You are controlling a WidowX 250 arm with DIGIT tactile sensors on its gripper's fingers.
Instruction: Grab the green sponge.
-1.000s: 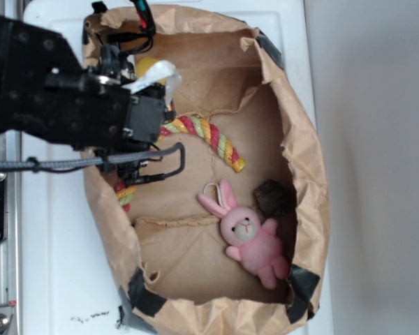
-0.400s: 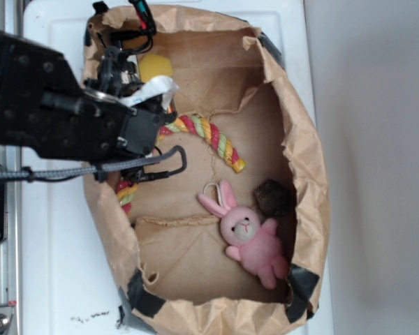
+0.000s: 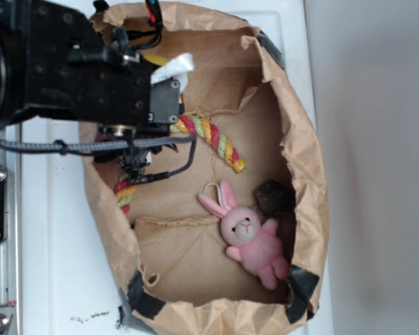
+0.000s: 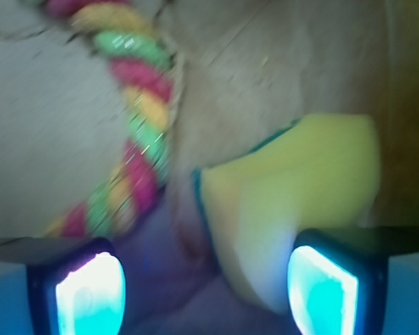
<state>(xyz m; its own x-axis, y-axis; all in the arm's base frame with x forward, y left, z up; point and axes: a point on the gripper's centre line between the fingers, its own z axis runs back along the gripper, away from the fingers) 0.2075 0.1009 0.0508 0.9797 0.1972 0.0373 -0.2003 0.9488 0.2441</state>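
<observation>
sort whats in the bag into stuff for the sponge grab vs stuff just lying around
For the job:
green sponge
end effector, open, hovering over the sponge

Just lying about:
striped rope
pink bunny
dark lump
paper bag

Sponge (image 4: 293, 195) right of rope (image 4: 136, 118) — in bag (image 3: 304, 139)

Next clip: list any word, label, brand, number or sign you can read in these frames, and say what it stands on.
None can be read.
Paper bag, striped rope, pink bunny, green sponge: no print shows on any of them.
Hand: only glowing pads, no lettering; the wrist view is blurred.
Dark specks on the white surface at lower left: too small to tell if they are writing.
</observation>
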